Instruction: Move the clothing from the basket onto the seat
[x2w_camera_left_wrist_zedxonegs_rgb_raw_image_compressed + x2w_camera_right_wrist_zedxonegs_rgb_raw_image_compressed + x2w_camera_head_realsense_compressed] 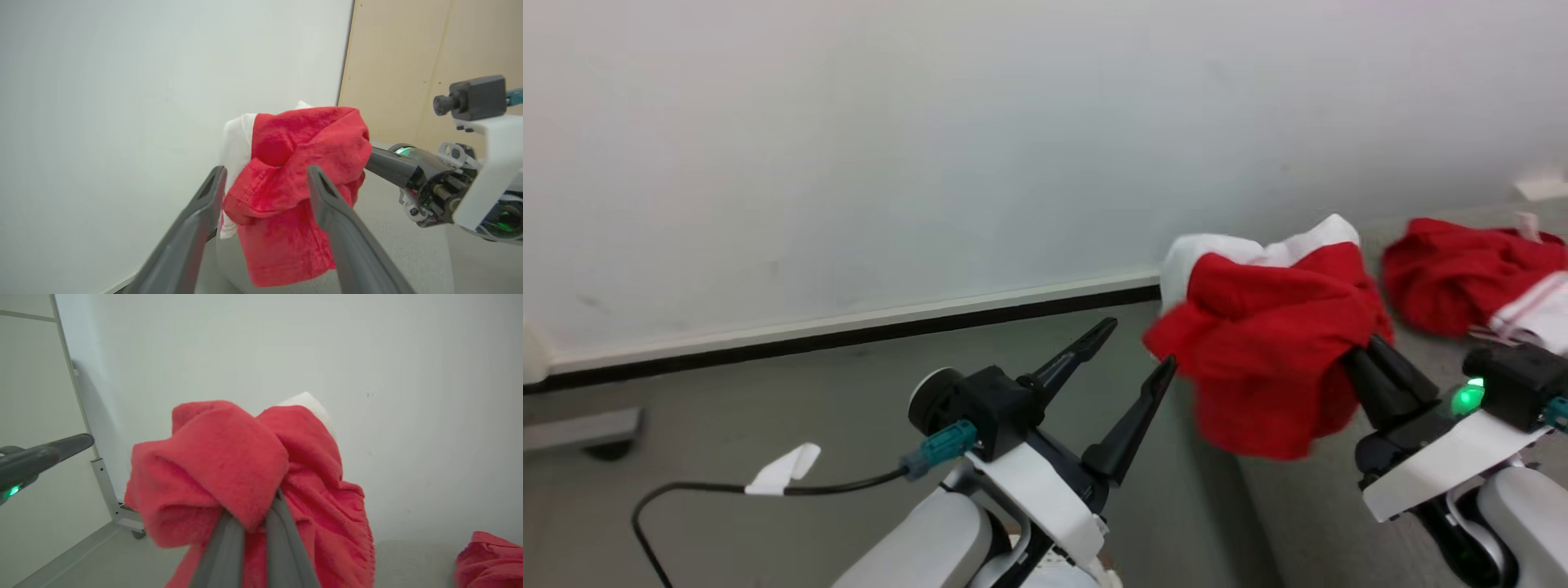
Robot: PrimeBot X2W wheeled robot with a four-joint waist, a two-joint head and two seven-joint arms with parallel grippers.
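Note:
A bunched red garment with a white panel (1266, 359) hangs in the air, and my right gripper (1364, 355) is shut on its right side. The right wrist view has the same clothing (229, 457) draped over my closed right gripper (253, 516). My left gripper (1143, 343) stands open just left of the cloth, with nothing between its fingers. In the left wrist view the garment (294, 163) hangs beyond my open left gripper (266, 169). A second red and white garment (1470, 278) lies on the grey seat (1307, 523). The basket is mostly out of view behind my left arm.
A white wall with a dark baseboard (849, 335) runs behind. A grey foot on a caster (596, 433) stands at the far left on the floor. A black cable with white tape (784, 469) trails from my left wrist. A beige panel (408, 61) stands beyond the seat.

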